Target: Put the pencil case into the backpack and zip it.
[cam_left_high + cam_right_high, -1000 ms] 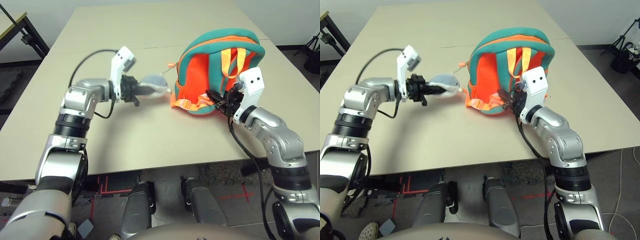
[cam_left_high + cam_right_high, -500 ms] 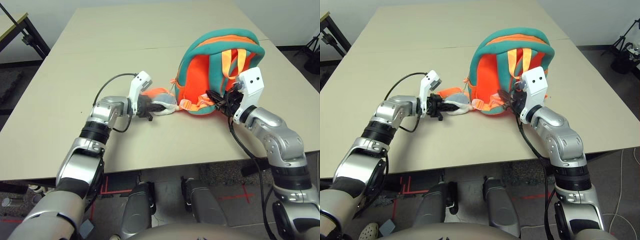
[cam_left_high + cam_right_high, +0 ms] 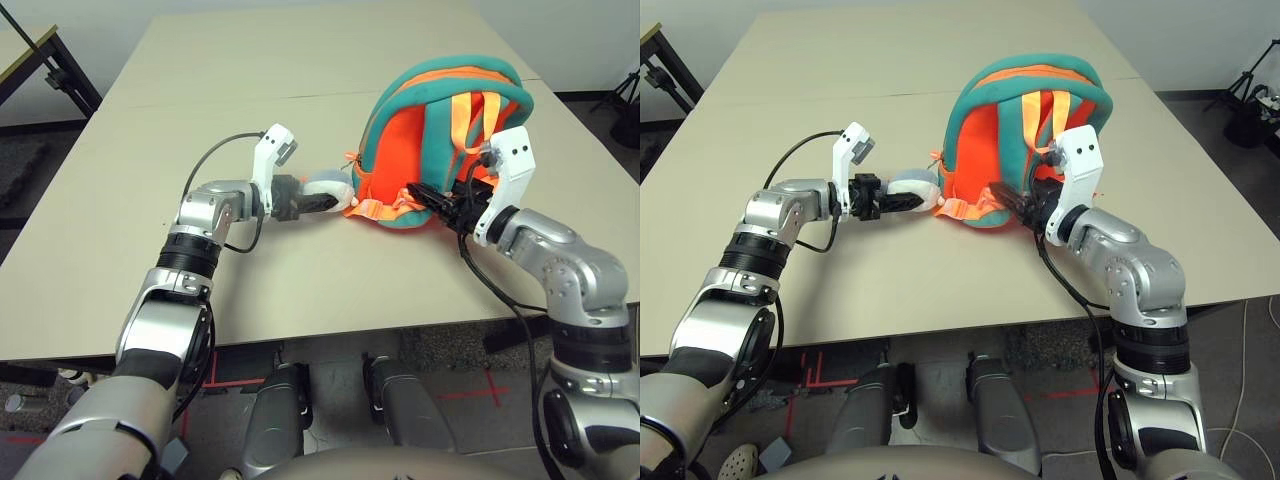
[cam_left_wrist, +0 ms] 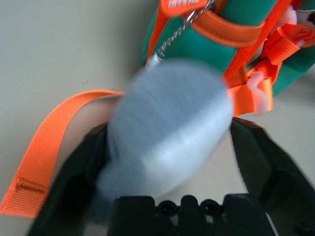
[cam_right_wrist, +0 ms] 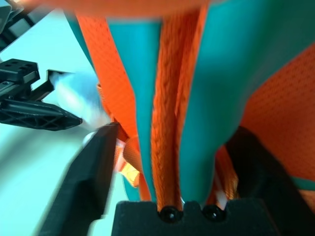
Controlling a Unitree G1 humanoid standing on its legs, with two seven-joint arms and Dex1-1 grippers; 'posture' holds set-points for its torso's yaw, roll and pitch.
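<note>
Backpack (image 3: 440, 130), small, orange with teal trim, stands on the beige table (image 3: 200, 110), back panel facing the robot. Left gripper (image 4: 167, 157), jaws spread wide, has the grey-and-white plush whale toy (image 4: 167, 132) between its fingers. Right gripper (image 5: 172, 167), also spread, straddles a teal-and-orange webbing strap (image 5: 170, 123).

Both head eyes looked down over the bench (image 3: 250, 120) at the backpack (image 3: 440, 100), which each wrist camera faced close up.
</note>
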